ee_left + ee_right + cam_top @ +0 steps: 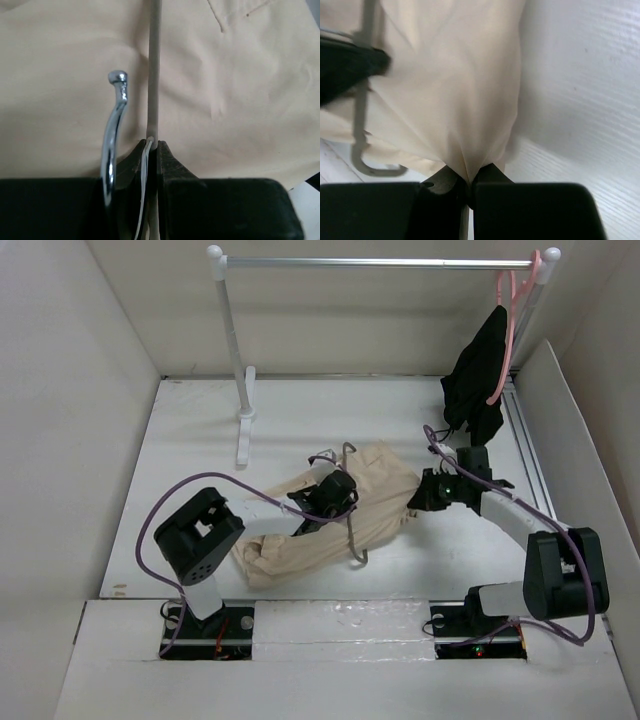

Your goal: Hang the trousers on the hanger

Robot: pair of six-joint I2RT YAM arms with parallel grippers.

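The beige trousers (330, 525) lie crumpled on the white table in the middle. The grey wire hanger (352, 502) lies across them, one bent end toward the front. My left gripper (335, 490) is shut on the hanger's grey wire (154, 75) over the trousers (240, 100); the chrome hook (114, 130) curves beside the left jaw. My right gripper (428, 495) is shut on a pinched fold of the trousers (455, 90) at their right edge, just above the table. The hanger (362, 105) shows at the left of the right wrist view.
A white clothes rail (380, 262) stands at the back, with a pink plastic hanger (510, 310) carrying a black garment (478, 375) at its right end. The rail's left post (240, 400) stands on the table. White walls enclose the table on three sides.
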